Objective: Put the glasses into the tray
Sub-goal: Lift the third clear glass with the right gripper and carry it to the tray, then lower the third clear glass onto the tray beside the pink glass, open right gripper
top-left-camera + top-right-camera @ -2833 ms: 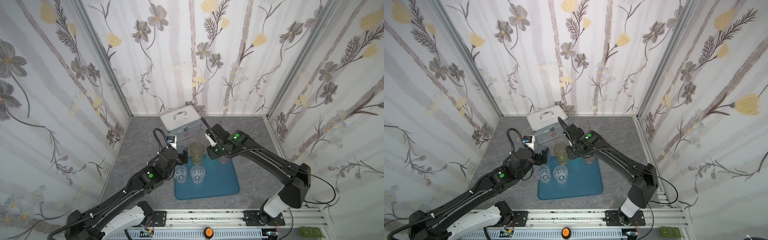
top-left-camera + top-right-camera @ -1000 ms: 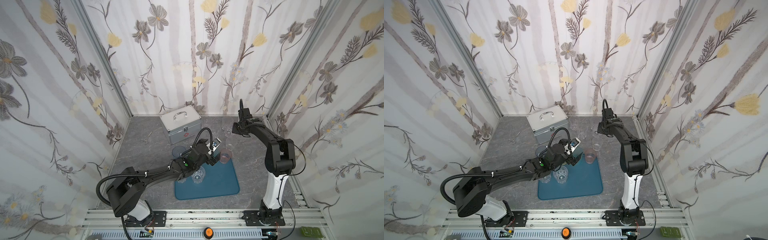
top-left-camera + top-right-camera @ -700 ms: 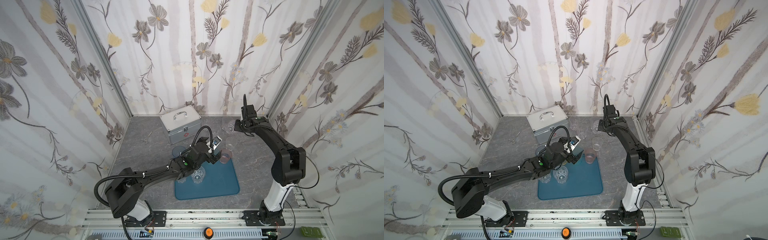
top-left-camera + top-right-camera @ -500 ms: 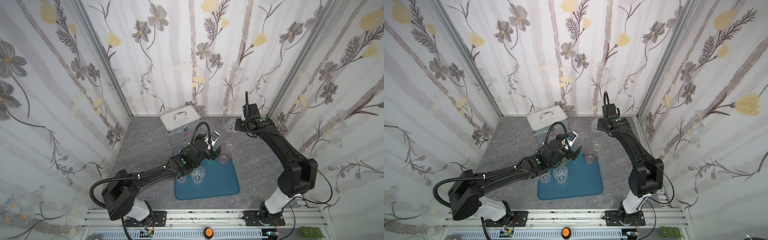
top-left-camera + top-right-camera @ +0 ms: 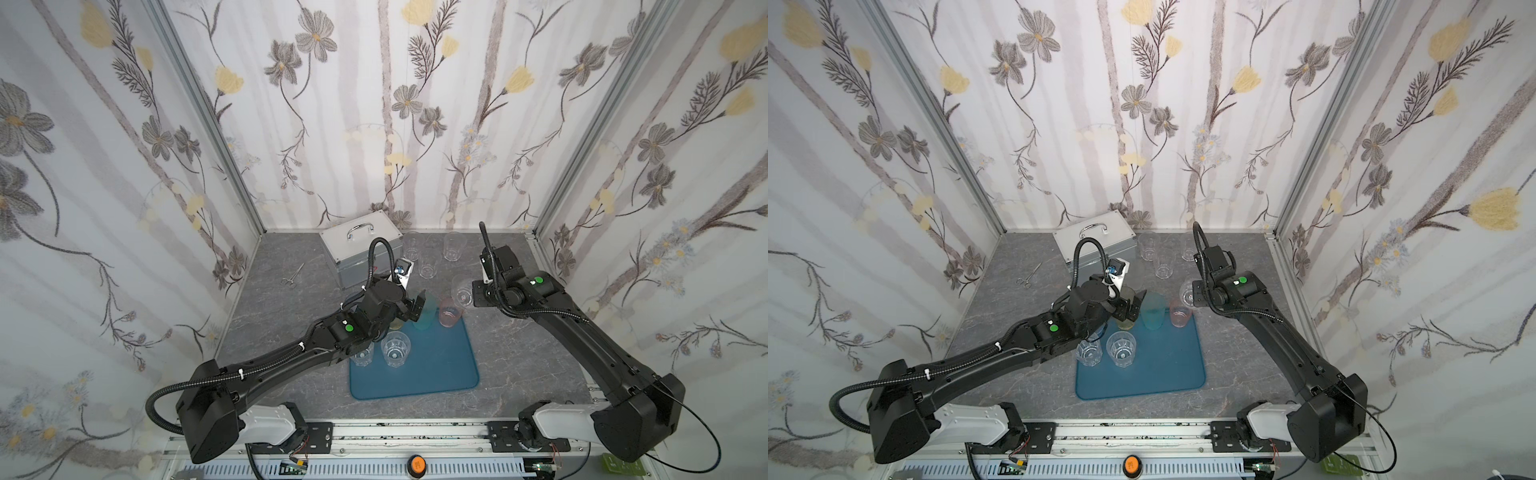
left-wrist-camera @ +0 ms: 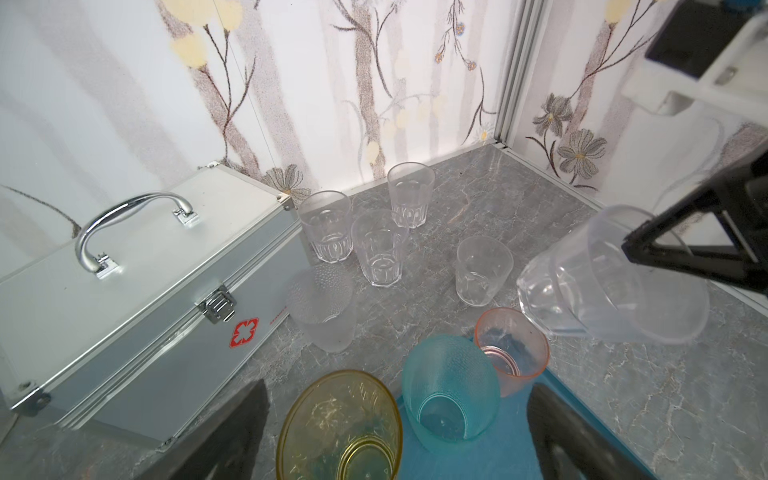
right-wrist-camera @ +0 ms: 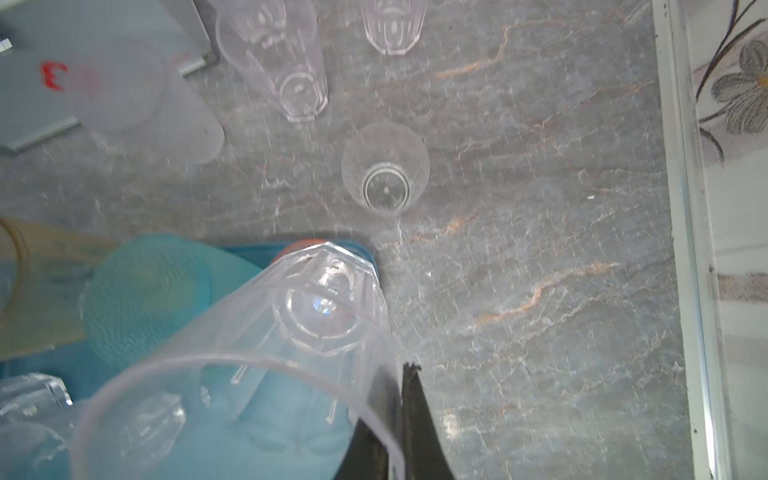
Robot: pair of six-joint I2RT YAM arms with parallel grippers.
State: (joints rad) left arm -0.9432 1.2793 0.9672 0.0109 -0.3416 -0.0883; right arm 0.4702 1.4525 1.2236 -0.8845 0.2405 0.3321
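Right claw (image 7: 407, 386): shut tight on the rim of a clear faceted tumbler (image 7: 299, 328), with one finger inside the wall and one outside. The tumbler is held clear of the worktop (image 7: 540, 208) and tilted, its base pointing away from the claw. Both top views confirm this grip (image 5: 477, 294). Just past the held tumbler's base, a pink tumbler (image 5: 449, 315) stands upright at the far corner of the tray (image 5: 436, 370).

Left claw (image 6: 399, 390): jaws spread to full width, gripping nothing. Below it, between the fingers, a yellow tumbler (image 6: 338, 424) and a teal tumbler (image 6: 451, 390) stand upright side by side. The teal one is on the tray's far edge. Whether the yellow one's base is wholly on the tray cannot be told. Back toward this arm's base, a cut-pattern tumbler (image 5: 1121, 348) and a second cut-pattern tumbler (image 5: 1089, 353) stand upright on the tray.

Beyond the left claw, on bare worktop:
- A frosted dimpled tumbler (image 6: 322, 311) stands just beside the silver case (image 6: 124, 270).
- Farther out there is a cluster of tall faceted tumblers (image 6: 380, 249).
- A short clear tumbler (image 6: 482, 270) stands near them.
- Metal forceps (image 5: 292, 274) lie past the case, well apart from both claws.
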